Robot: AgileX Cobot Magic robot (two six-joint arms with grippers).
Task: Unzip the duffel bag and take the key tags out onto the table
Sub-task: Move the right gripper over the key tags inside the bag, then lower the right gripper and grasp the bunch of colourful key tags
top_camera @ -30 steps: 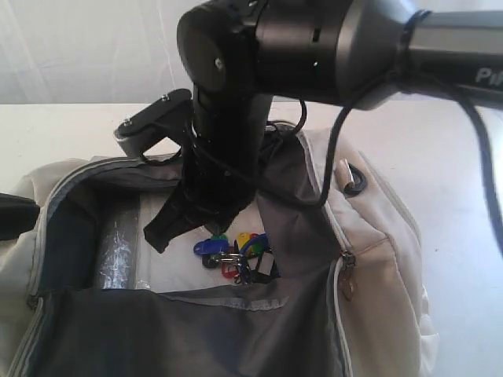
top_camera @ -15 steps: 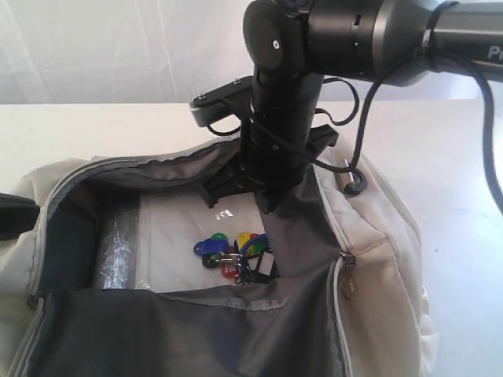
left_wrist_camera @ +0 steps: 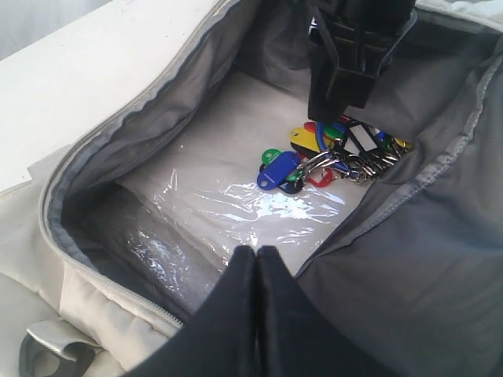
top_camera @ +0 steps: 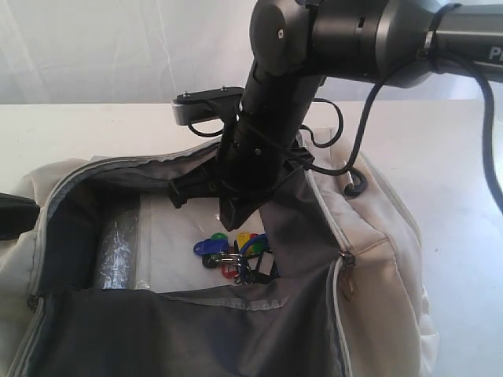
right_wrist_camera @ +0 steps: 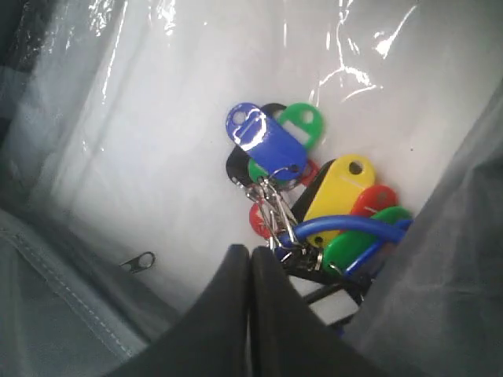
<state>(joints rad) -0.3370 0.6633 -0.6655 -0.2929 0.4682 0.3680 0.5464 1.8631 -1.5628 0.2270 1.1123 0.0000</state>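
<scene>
Currently listed, one lot.

Item: key tags [top_camera: 236, 255], a small bunch in blue, green, yellow, red and black, joined on metal rings [right_wrist_camera: 271, 208]. Location: inside the duffel bag [top_camera: 377, 259], on its floor, lower middle of the exterior view, resting on a clear plastic sheet [left_wrist_camera: 259, 204].

Handling, as judged: light and hard-shelled but loose as a bunch. The tags would likely swing and fan out when lifted. Their smooth plastic faces looked slippery, and the glossy sheet beneath could let them slide under a push. Best hold was probably at the ring cluster in the middle, where the tags meet, rather than on one flat tag.

Container: duffel bag, soft cream fabric with grey lining, zipper open and mouth spread wide, lying on the white counter [top_camera: 78, 133]. Contents visible: the sheet and the tags, with a crinkled clear wrap at the left side.

Right tool [right_wrist_camera: 250, 255]: clenched, empty, hanging inside the bag mouth just above the tags, not touching them.

Left tool [left_wrist_camera: 256, 255]: clenched, empty, above the bag's near edge.
</scene>
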